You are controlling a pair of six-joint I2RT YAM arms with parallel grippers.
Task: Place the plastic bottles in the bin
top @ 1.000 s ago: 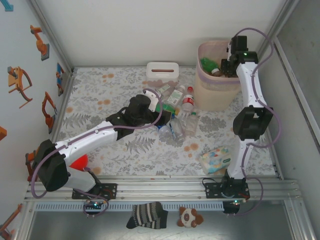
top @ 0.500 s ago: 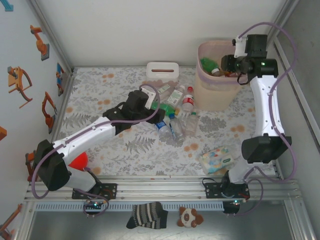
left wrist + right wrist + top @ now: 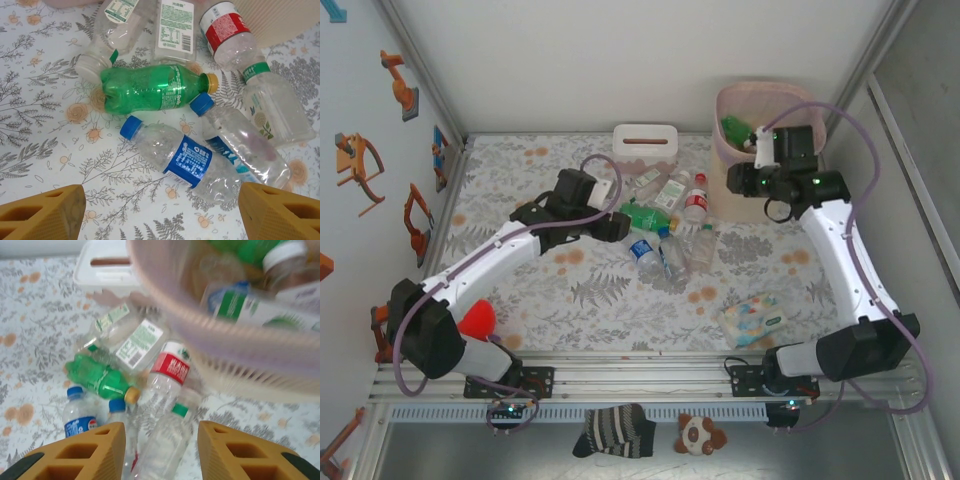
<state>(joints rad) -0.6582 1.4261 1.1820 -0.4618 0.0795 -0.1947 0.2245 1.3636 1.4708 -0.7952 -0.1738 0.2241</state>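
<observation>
Your left end effector point(image 3: 160, 212) hung wide open and empty just above the loose plastic bottles point(image 3: 672, 240) on the desk point(image 3: 520, 180), near the green bottle point(image 3: 150, 89). Your right end effector point(image 3: 161, 442) sat slightly apart, gripping nothing, beside the bin point(image 3: 750, 88), which already had a few inside.

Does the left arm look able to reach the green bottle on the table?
Probably yes. The open left claw hangs close to the green bottle, and nothing lies on top of it.
</observation>
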